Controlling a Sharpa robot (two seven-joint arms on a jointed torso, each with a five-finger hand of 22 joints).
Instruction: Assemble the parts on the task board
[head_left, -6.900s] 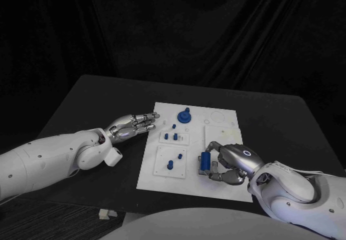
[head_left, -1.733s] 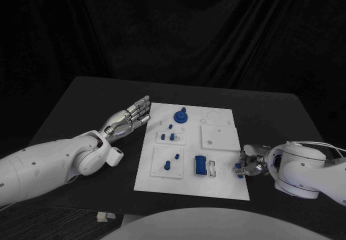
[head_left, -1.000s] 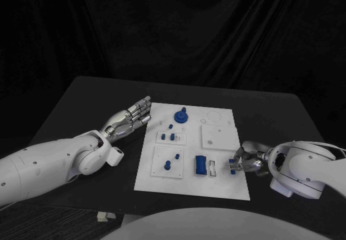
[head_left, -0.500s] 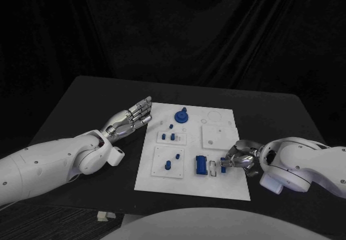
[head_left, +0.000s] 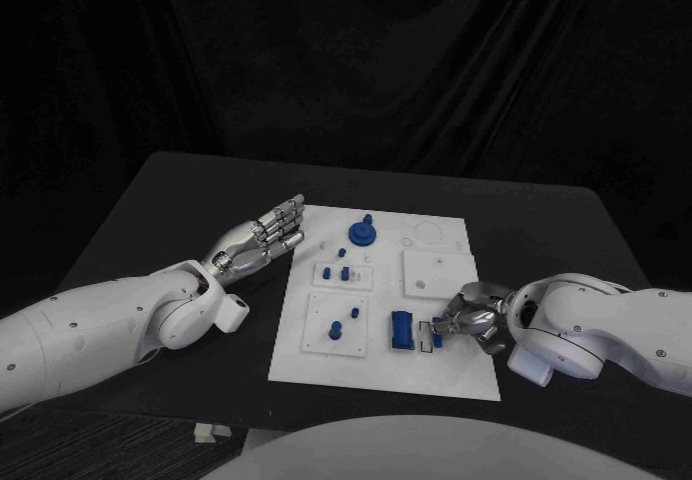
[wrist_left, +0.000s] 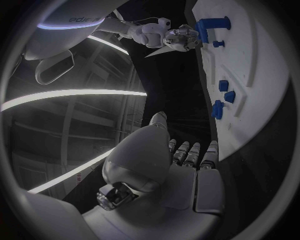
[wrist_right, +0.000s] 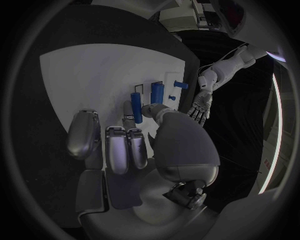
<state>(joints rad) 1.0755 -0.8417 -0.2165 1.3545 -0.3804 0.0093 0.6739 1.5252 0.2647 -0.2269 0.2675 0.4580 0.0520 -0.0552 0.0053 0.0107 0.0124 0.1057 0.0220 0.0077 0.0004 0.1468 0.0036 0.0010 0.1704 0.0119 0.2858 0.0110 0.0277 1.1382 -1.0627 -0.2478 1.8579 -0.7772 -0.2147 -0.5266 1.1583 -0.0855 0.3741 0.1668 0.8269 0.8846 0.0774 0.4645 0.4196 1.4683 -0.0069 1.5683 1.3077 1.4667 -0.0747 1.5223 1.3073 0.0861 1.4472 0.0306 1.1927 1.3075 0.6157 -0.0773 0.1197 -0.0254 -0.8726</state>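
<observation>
I have the right hand (head_left: 473, 325) low over the near right part of the task board (head_left: 440, 238), its fingers (wrist_right: 116, 148) closed around a small blue part (wrist_right: 137, 110) held just beside the blue block (head_left: 401, 330) and the white slot next to it. The left hand (head_left: 261, 243) waits at the board's left edge, flat, fingers spread, holding nothing.

My worry is the seating: if the part goes in tilted, it may jam at the slot's lip or slip out of the pinch and roll across the bench (head_left: 173, 200). The fingers could also knock the blue block, since it lies just past the slot.

From the head view, the hand covers some of the part, so I cannot judge alignment or whether the part already touches the board. The wrist view shows the part's length but not its tip.
</observation>
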